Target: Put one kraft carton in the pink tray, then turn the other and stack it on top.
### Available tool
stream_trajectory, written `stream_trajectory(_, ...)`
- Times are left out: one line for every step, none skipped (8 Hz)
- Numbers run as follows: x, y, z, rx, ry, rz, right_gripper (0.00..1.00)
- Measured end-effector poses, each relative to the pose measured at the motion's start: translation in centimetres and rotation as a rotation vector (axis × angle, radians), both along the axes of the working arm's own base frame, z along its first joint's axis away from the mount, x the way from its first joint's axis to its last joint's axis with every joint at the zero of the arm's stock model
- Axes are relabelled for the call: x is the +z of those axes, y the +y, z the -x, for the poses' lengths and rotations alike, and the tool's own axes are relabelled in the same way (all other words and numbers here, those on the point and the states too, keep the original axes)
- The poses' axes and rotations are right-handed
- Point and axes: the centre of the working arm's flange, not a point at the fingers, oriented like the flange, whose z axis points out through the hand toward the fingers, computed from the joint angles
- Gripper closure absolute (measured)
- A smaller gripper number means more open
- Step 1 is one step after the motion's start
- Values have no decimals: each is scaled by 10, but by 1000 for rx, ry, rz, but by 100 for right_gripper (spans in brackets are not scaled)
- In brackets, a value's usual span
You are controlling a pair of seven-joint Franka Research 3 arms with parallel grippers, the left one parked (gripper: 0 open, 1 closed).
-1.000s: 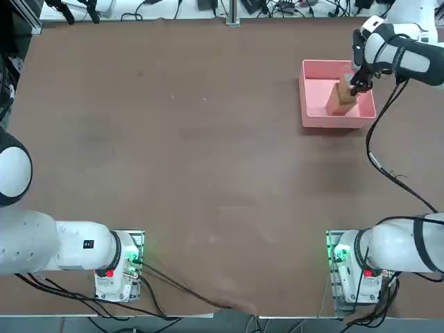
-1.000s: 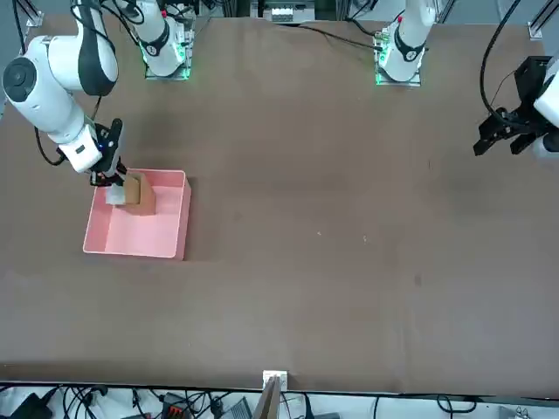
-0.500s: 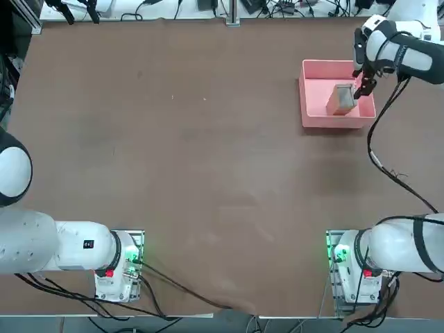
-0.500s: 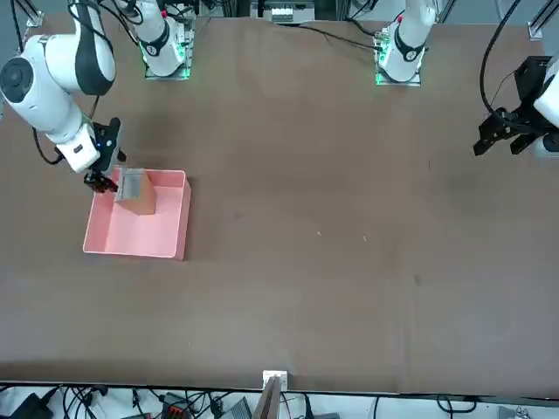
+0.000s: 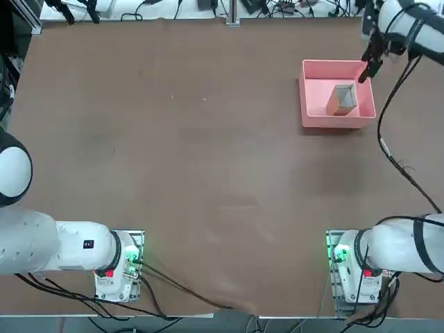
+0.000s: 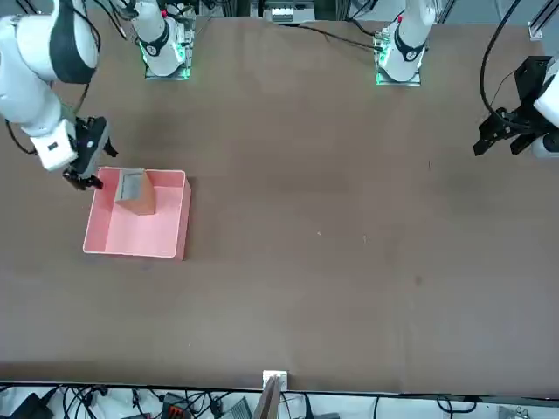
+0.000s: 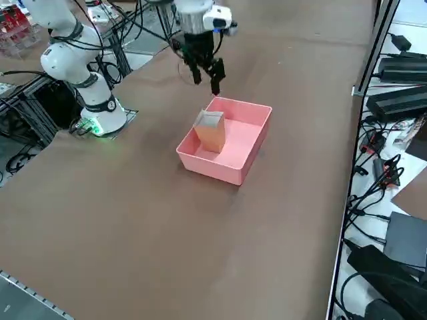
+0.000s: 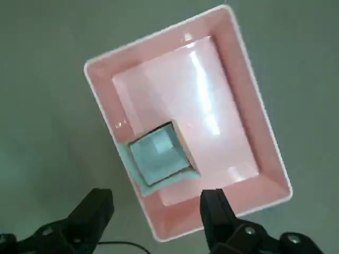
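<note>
The pink tray (image 5: 316, 97) (image 6: 131, 231) (image 7: 243, 137) (image 8: 212, 95) lies at the far right of the table. Inside it, close to the wall nearest the arm bases, a kraft carton (image 5: 342, 99) (image 6: 134, 192) (image 7: 211, 131) (image 8: 159, 156) stands tall, with tan sides and a pale face up. I cannot make out a seam between two cartons. My right gripper (image 5: 370, 68) (image 6: 83, 179) (image 7: 205, 79) (image 8: 156, 198) hangs open and empty above the tray's side nearest the arm bases, clear of the carton.
The brown table spreads wide to the left of the tray and toward the arm bases. Cables and black equipment (image 7: 393, 100) lie beyond the table's right edge. The right arm's cable (image 5: 388, 149) droops over the table near the tray.
My right gripper has opened and let go of the carton. It then rose above the tray. The carton stays standing in the tray.
</note>
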Motion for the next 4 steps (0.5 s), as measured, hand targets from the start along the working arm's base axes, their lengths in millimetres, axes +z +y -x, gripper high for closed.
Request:
stream_trajectory(19,17,-3,-106,3,-16,0)
stream_trajectory(33,38,-4,-209,-3,-23,0)
stream_trajectory(44,63,-4,-306,-5,-27,0)
stream_trajectory(54,92,0,-391,0,-29,0)
